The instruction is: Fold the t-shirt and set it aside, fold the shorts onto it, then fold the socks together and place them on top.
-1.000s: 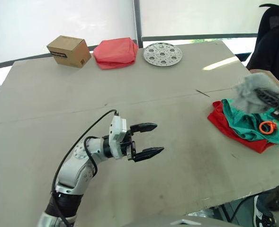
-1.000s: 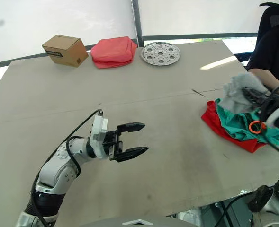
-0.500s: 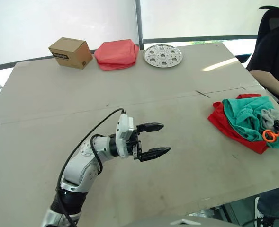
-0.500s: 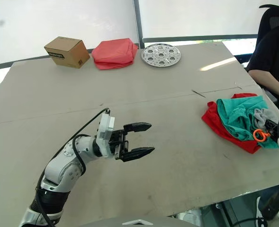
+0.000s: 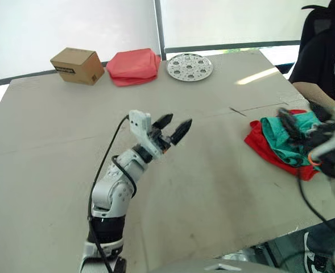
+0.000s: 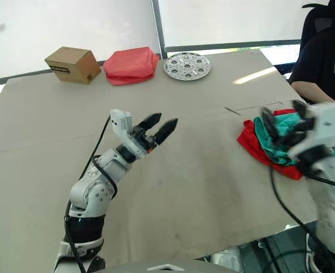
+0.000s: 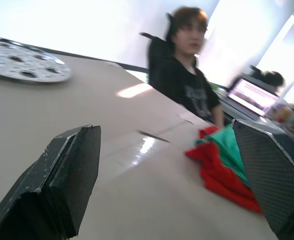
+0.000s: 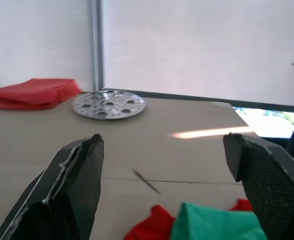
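The red t-shirt [image 5: 259, 143] lies crumpled at the table's right edge, and the teal shorts [image 5: 278, 137] are bunched on top of it. The socks are hidden behind my right arm. My right gripper [image 6: 284, 122] hovers just above this pile; in the right wrist view its fingers [image 8: 72, 185] stand wide open over the shorts [image 8: 214, 222], with nothing between them. Over the middle of the table, well left of the clothes, my left gripper [image 5: 177, 121] is raised and open, holding nothing.
Along the far edge sit a cardboard box [image 5: 73, 64], a folded coral-pink cloth [image 5: 134, 64] and a perforated metal disc [image 5: 189, 66]. A person in black [image 5: 322, 57] sits just beyond the table's right corner, close to the pile.
My right gripper opened, left the grey socks on the pile, and now hovers over it. My left gripper swung upward, its fingers now pointing toward the far side. The camera shifted slightly.
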### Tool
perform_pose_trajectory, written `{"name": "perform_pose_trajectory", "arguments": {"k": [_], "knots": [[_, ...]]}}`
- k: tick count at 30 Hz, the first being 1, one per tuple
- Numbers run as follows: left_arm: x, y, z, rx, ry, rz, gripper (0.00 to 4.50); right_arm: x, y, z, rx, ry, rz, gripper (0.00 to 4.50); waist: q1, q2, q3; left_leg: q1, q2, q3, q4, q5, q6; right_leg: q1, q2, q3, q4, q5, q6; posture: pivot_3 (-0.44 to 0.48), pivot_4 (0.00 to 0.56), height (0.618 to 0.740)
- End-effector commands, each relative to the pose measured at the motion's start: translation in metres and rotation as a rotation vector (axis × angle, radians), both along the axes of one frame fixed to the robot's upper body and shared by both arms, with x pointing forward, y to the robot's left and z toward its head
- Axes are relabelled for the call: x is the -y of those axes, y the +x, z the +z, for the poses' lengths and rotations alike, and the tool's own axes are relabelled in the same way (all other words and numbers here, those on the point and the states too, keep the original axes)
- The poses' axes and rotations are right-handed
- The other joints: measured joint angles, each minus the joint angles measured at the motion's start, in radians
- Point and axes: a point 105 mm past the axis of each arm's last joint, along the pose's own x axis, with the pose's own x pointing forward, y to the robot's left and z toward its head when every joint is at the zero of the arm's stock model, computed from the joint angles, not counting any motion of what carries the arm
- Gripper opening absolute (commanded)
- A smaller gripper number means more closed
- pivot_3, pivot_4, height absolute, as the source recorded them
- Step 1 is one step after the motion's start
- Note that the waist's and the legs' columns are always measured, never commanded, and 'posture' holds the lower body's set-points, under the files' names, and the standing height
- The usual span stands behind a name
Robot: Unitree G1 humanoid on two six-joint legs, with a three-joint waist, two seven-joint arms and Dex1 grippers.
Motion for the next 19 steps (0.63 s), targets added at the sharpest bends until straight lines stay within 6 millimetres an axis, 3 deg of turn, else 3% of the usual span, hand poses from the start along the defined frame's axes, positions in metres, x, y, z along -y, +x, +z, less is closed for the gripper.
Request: {"name": "perform_pose_trajectory", "arguments": {"k": [1, 3, 5, 8, 14, 19], "knots": [[-0.005, -0.003, 0.016, 0.06, 0.043, -0.049, 4.5, -0.062, 0.021, -0.015, 0.013, -0.104, 0.268, 4.03, -0.001, -0.001, 0.0, 0.0, 0.0, 0.0, 0.0, 0.001, -0.001, -0.001, 0.0, 0.0, 0.0, 0.002, -0.004, 0.0, 0.15, 0.74], [-0.005, -0.018, 0.014, 0.088, 0.155, -0.152, 4.5, -0.077, 0.021, -0.028, -0.013, -0.166, 0.397, 4.03, -0.003, -0.001, 0.0, -0.001, -0.001, -0.001, -0.002, 0.001, -0.001, -0.002, 0.001, 0.0, -0.001, 0.002, -0.006, 0.0, 0.15, 0.74], [-0.013, -0.037, 0.009, 0.09, 0.249, -0.232, 4.5, -0.076, 0.01, -0.041, -0.052, -0.241, 0.5, 4.03, 0.002, -0.001, 0.0, -0.001, -0.002, -0.002, -0.004, 0.0, -0.001, -0.001, 0.0, 0.0, -0.003, 0.001, -0.006, 0.0, 0.15, 0.74], [-0.035, -0.061, -0.001, 0.053, 0.333, -0.272, 4.5, -0.052, -0.013, -0.051, -0.122, -0.267, 0.54, 4.03, 0.014, 0.0, 0.0, -0.002, -0.002, -0.002, -0.004, -0.004, 0.002, -0.001, -0.001, 0.0, -0.006, 0.001, -0.007, 0.0, 0.15, 0.74], [-0.083, -0.101, -0.027, -0.117, 0.422, -0.21, 4.5, 0.002, -0.059, -0.066, -0.261, -0.322, 0.46, 4.03, 0.019, 0.002, 0.001, -0.005, 0.001, -0.002, -0.003, -0.009, 0.007, 0.0, -0.002, -0.003, -0.013, -0.003, -0.007, 0.0, 0.15, 0.74], [-0.099, -0.12, -0.043, -0.216, 0.438, -0.182, 4.5, 0.02, -0.07, -0.07, -0.292, -0.296, 0.384, 4.03, 0.017, 0.003, 0.001, -0.003, 0.006, -0.001, 0.001, -0.011, 0.003, 0.001, -0.003, -0.002, -0.011, -0.003, -0.005, 0.0, 0.15, 0.74]]}}
